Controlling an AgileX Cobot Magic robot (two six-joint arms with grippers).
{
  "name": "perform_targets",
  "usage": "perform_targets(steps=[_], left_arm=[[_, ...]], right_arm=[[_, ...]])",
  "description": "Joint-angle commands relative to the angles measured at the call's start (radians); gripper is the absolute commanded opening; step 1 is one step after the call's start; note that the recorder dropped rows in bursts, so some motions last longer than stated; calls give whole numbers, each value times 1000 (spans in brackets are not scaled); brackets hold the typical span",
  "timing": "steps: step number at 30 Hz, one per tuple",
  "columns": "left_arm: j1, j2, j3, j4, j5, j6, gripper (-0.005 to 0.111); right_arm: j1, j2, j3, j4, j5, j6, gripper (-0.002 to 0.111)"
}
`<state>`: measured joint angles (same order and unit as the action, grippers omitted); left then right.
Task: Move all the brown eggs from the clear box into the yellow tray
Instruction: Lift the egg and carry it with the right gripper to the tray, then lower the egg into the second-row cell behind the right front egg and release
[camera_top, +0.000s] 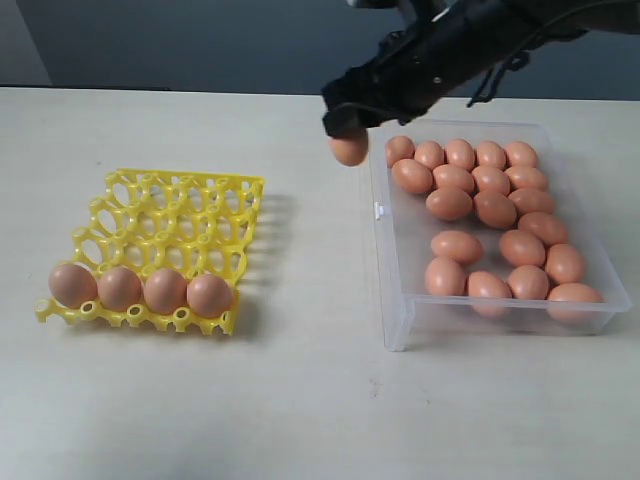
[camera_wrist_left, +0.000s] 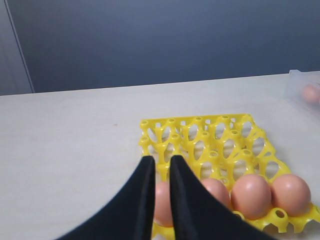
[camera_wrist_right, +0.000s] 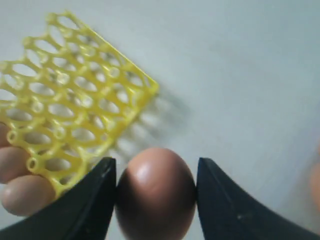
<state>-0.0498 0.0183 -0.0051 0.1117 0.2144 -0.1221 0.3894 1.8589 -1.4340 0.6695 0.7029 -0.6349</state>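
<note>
**One egg in carry; tray lies left and near**

Your right gripper (camera_wrist_right: 155, 167) stands wide around a single brown egg (camera_top: 349, 150), with its fingers (camera_wrist_right: 90, 200) on the egg's two sides and nothing else held. The egg hangs above the worktop (camera_top: 300, 400), just left of the far left corner of the clear box (camera_top: 385, 250). The yellow tray (camera_top: 180, 200) lies to the left and nearer, well apart, so the carry runs along that diagonal. Four eggs (camera_top: 140, 288) fill its near row, and the cups (camera_top: 170, 225) behind show empty. The held egg's long axis appears to run along the fingers, one end down, which should suit a cup. Your left gripper (camera_wrist_left: 159, 167), all but closed and empty, waits at the tray's near side.
</note>
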Motion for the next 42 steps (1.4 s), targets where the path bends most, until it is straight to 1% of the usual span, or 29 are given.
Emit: perform_targets(steps=[1, 4, 9, 12, 14, 17, 22, 26, 28, 33, 34, 38, 42], left_arm=[[-2, 6, 5, 2, -6, -1, 12], [-2, 6, 5, 2, -6, -1, 12], [-2, 6, 5, 2, -6, -1, 12], [-2, 6, 5, 2, -6, -1, 12], [-2, 6, 5, 2, -6, -1, 12], [-2, 6, 5, 2, -6, -1, 12], [-2, 6, 5, 2, -6, -1, 12], [-2, 6, 5, 2, -6, -1, 12], [-2, 6, 5, 2, -6, -1, 12], [-2, 6, 5, 2, -6, -1, 12], [-2, 6, 5, 2, -6, -1, 12], [-2, 6, 5, 2, -6, -1, 12], [-2, 6, 5, 2, -6, -1, 12]], right_arm=[[109, 33, 3, 136, -138, -165, 2], [162, 78, 3, 227, -162, -256, 2], [205, 169, 3, 401, -169, -422, 2], [212, 211, 3, 464, -163, -437, 2], [212, 225, 3, 487, -132, -442, 2], [212, 234, 3, 532, -69, -501, 2], [218, 236, 3, 590, -34, -542, 2], [222, 243, 14, 600, 36, -575, 2], [229, 240, 49, 660, 19, -651, 2], [228, 237, 232, 1075, 0, -1128, 2], [228, 237, 246, 1075, -1, -1198, 2], [228, 239, 246, 1075, -37, -1227, 2], [228, 241, 246, 1075, -33, -1249, 2]])
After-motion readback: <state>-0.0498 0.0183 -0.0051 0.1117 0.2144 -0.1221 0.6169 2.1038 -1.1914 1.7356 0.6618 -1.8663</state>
